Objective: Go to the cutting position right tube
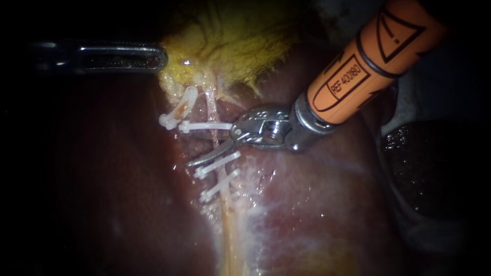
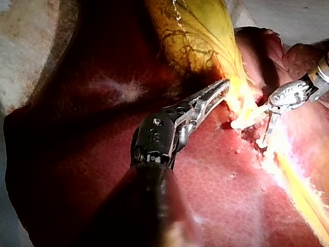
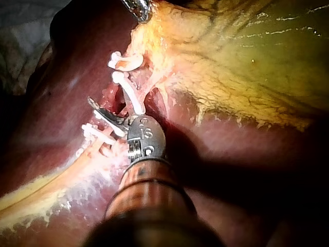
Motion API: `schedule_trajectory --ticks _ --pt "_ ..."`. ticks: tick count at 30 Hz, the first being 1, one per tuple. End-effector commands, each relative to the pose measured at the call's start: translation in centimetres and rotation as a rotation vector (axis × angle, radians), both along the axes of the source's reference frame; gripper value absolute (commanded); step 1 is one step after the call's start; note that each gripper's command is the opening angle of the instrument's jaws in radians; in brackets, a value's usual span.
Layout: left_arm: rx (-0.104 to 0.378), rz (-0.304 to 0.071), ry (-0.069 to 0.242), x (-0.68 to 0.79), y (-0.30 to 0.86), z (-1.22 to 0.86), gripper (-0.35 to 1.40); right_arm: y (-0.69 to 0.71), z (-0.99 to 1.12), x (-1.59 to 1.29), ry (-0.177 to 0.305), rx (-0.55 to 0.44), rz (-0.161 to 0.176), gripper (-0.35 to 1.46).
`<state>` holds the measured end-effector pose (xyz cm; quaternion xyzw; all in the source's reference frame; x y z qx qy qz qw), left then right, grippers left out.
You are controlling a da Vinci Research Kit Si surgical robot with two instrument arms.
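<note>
Looking for trouble here: the liver (image 1: pixel 317 204) sits right under the right instrument (image 1: pixel 217 148), blades closed mid-frame, so a deep bite nicks it. Upper left, the left instrument (image 1: pixel 156 57) is clamped on the gallbladder (image 1: pixel 240 46); a harder pull could tear it. The right tube (image 1: pixel 210 105) runs down the centre, the blades across it, near a clip (image 1: pixel 204 126) that could get knocked off. Count: one liver, one gallbladder, two instruments, two tubes I think, four clips.

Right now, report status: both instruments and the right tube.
Left instrument shut on gallbladder. Right instrument closed at right tube, between the clips. Nothing in the way.
</note>
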<state>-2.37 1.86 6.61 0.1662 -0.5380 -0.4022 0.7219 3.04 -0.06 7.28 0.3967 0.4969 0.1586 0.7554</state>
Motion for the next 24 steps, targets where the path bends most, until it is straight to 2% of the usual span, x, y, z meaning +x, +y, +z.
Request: schedule_trajectory --ticks 1,8,12,17,21,24 --pt "0.000 0.000 0.000 0.00 0.00 0.00 -0.35 -0.01 -0.01 0.01 0.020 0.013 -0.001 1.18" --pt "0.000 0.000 0.000 -0.01 0.00 0.00 -0.35 -0.03 -0.05 0.04 0.158 0.059 -0.041 1.03" --pt "0.000 0.000 0.000 -0.01 0.00 0.00 -0.35 0.00 -0.08 0.06 0.250 0.087 -0.057 0.94" --pt "0.000 0.000 0.000 -0.01 0.00 0.00 -0.35 0.04 -0.17 0.08 0.336 0.114 -0.075 0.83" --pt "0.000 0.000 0.000 -0.01 0.00 0.00 -0.35 0.09 -0.33 0.13 0.371 0.127 -0.075 0.83" --pt "0.000 0.000 0.000 -0.01 0.00 0.00 -0.35 0.10 -0.44 0.16 0.379 0.133 -0.073 0.83"
